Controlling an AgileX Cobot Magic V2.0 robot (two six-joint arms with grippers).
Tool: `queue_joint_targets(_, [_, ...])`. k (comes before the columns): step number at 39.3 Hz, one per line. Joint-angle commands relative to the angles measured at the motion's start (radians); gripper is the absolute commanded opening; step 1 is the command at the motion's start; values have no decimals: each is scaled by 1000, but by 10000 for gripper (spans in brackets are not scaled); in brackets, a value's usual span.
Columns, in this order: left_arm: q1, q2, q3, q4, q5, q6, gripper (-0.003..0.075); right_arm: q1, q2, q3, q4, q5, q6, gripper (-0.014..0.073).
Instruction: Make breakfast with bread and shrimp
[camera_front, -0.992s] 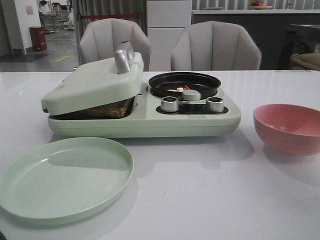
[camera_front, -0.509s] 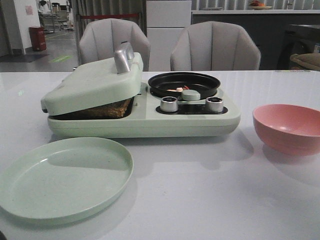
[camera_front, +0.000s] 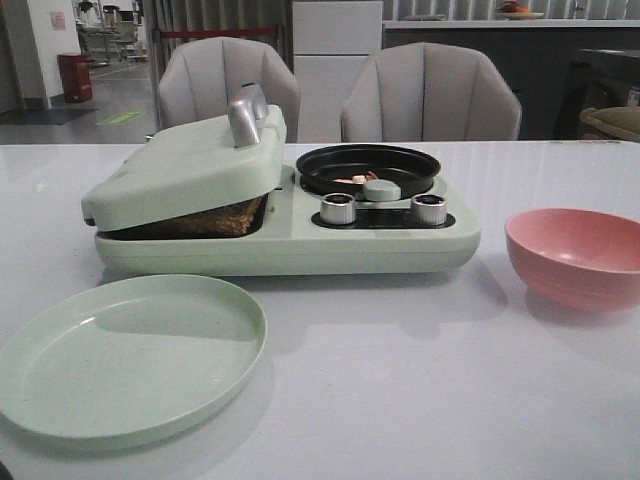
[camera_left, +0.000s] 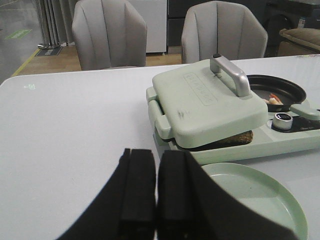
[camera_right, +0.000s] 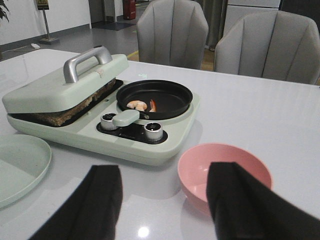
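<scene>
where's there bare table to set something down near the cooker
Bare table lies in front of the cooker, between the green plate and the pink bowl. More lies behind the bowl, right of the cooker. The front left is crowded: the plate sits close under the propped lid.

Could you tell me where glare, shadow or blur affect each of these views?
Front view: dim, soft shadows under the appliance and pink bowl. Right wrist view: bright glare spot on the table. Left wrist view: the near gripper fingers are dark and soft.
</scene>
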Motion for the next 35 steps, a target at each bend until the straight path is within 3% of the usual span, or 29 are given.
queue_joint_targets(1, [-6, 11, -28, -13, -84, -10, 114, 0, 8, -25, -5, -98, -14, 386])
queue_joint_targets(7, [-6, 11, -28, -13, -84, -10, 114, 0, 8, -25, -5, -92, -14, 125])
queue_joint_targets(10, [-6, 11, -28, -13, -84, -10, 114, 0, 8, -25, -5, -103, -14, 157])
queue_joint_targets(35, [-6, 11, -28, -13, -84, -10, 114, 0, 8, -25, -5, -94, -14, 153])
